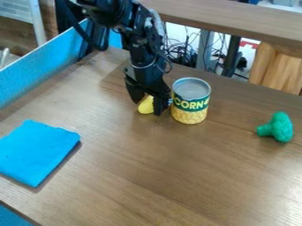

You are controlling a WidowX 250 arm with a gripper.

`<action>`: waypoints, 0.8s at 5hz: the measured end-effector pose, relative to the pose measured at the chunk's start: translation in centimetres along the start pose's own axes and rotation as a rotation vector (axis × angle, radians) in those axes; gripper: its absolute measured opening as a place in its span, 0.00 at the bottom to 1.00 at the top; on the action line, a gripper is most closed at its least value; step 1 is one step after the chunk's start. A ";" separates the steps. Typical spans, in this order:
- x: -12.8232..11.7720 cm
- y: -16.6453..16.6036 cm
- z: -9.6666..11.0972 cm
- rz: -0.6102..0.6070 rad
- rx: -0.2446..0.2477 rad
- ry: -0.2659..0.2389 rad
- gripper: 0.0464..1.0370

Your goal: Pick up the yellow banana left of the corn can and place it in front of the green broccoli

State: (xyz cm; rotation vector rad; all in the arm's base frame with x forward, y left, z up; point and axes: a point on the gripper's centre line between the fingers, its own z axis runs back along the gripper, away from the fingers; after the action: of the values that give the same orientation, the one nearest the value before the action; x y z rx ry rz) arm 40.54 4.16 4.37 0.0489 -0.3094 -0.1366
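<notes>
The black gripper (149,104) hangs low over the table's upper middle, pointing down. A small yellow object (145,106) lies right at its lower end, partly covered by it, so its full shape is hidden. Just to the right stands an upright corn can (190,104) with a grey top and a green and yellow label, very close to the gripper. A bright blue folded cloth (36,151) lies flat at the left. Over on the right is a green broccoli-shaped toy (277,127) on the wood.
The brown wooden table (177,176) spans most of the view. A blue side panel (44,64) runs along its left edge. Behind the far edge are cables (182,50), dark and grey posts, and a raised wooden ledge (236,20).
</notes>
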 end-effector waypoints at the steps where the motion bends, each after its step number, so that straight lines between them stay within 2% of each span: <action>1: 1.3 0.1 -0.5 0.032 -0.012 -0.016 0.96; 2: 2.6 0.0 -0.7 0.072 -0.034 -0.036 0.96; 3: 3.5 0.0 -1.1 0.096 -0.035 -0.045 0.96; 4: 4.1 0.0 -1.5 0.116 -0.034 -0.044 0.91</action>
State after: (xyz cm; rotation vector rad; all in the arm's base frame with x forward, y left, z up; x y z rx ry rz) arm 44.89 3.65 4.20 -0.0056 -0.3533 -0.0282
